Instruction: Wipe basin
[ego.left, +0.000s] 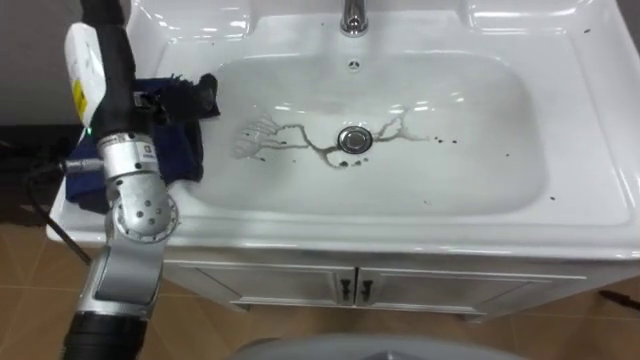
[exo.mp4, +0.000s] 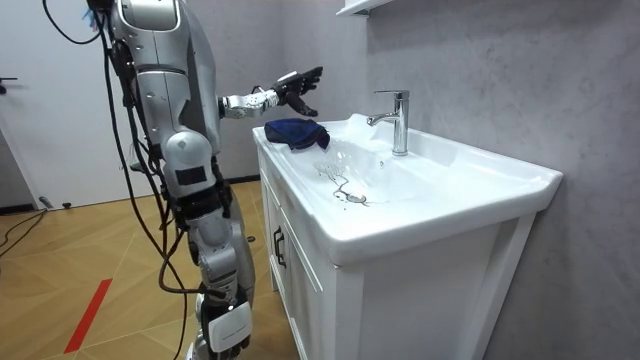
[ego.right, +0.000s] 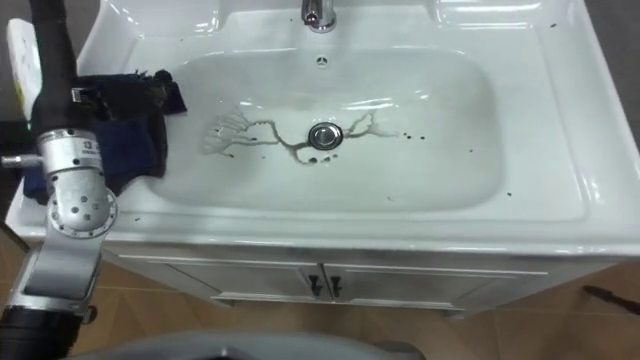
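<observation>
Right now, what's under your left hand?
A dark blue cloth, bunched on the basin's left rim. The left hand is above it, fingers open, apart from it in the room view. The cloth covers the rim beneath, so any dirt there is hidden.

— What sits on the white tabletop?
— A dark blue cloth, crumpled on the rim at nine o'clock. A chrome tap stands at twelve.
— And in the basin?
— Brown streaks branch from the central drain toward nine and three, with dark specks near three.
</observation>
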